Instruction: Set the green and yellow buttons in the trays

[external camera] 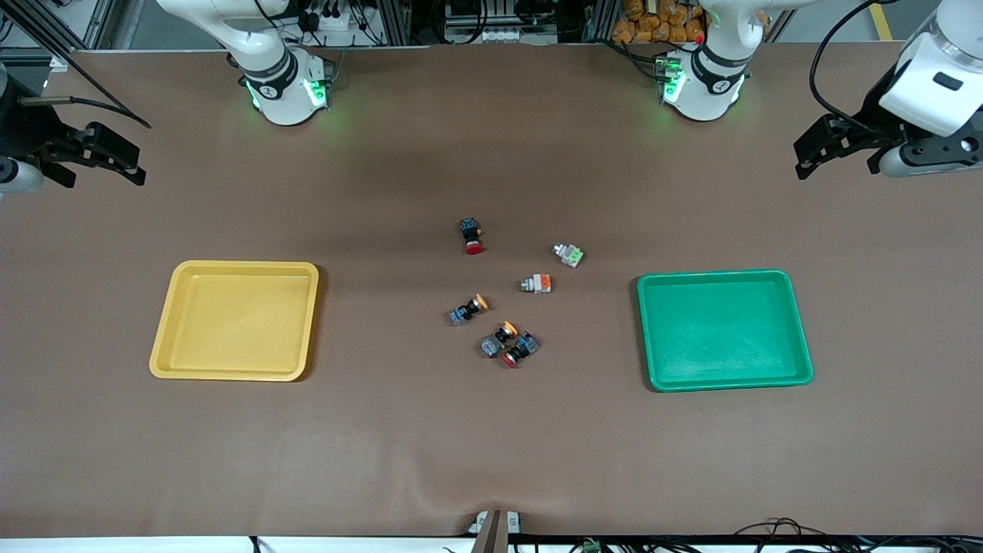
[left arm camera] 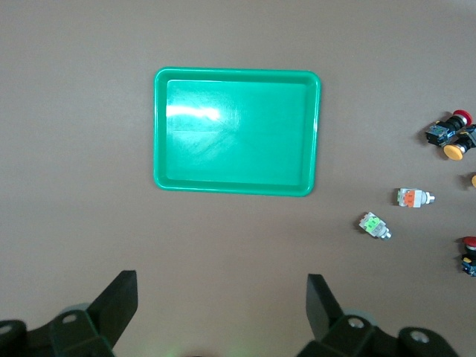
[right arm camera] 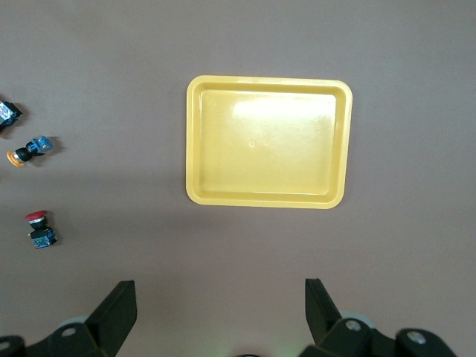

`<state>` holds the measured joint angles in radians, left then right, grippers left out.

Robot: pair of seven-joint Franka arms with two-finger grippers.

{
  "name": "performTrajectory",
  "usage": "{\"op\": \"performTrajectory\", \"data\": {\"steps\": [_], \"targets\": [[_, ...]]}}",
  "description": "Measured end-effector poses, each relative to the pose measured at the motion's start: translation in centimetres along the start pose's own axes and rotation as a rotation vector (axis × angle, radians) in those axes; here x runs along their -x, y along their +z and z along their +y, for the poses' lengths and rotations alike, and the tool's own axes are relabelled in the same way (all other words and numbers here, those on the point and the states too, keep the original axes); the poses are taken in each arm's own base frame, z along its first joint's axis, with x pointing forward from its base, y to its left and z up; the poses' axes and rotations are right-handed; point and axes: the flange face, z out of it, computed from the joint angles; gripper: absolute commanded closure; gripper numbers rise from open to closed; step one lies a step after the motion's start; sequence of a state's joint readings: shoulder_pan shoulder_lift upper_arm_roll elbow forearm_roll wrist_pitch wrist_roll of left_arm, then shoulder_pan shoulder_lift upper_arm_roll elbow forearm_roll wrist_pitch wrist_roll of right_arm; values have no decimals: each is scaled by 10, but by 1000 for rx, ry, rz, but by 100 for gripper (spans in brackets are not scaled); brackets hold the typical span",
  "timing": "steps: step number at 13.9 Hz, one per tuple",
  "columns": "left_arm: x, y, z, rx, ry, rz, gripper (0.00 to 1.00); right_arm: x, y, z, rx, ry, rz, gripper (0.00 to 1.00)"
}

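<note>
On the brown tabletop [external camera: 491, 445], the two trays lie nearest the front camera. The yellow tray [external camera: 234, 320] is at the middle left of the front view, toward the right arm's end, and the green tray [external camera: 723, 329] is at the middle right, toward the left arm's end. Both trays have nothing in them. Between the trays, in the middle of the frame, sit the small buttons. Lowest in that group is a red button [external camera: 519, 350], touching a yellow button [external camera: 498, 339] just beside it. A little higher in the frame lies the second yellow button [external camera: 468, 309] on its side. Higher again is a silver button with an orange block [external camera: 536, 283], and then a silver button with a green block [external camera: 568, 254], the one closest to the green tray. Highest of the group is another red button [external camera: 472, 235], apart from the rest. The right claw [external camera: 107, 157] hangs in the air at the upper left edge of the frame, spread wide with nothing in it. The left claw [external camera: 833, 146] hangs at the upper right edge, also spread wide with nothing in it. Both arms wait.
</note>
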<state>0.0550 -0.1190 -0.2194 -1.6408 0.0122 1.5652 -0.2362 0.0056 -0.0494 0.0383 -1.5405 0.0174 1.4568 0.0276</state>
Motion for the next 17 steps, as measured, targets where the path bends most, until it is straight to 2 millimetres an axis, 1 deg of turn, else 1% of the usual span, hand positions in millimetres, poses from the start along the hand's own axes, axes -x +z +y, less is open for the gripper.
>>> {"op": "performTrajectory", "data": {"steps": [5,11,14,17], "targets": [[-6,-5,-18,1,-34,-5,0,0,0,1,1,2,-1,0],[-11,-1,-18,1,-32,-22,0,0,0,4,1,8,-4,0],[-13,6,-10,1,-16,-39,0,0,0,5,1,9,-4,0],[-22,23,-9,1,-14,-71,0,0,0,9,0,17,-3,0]]}}
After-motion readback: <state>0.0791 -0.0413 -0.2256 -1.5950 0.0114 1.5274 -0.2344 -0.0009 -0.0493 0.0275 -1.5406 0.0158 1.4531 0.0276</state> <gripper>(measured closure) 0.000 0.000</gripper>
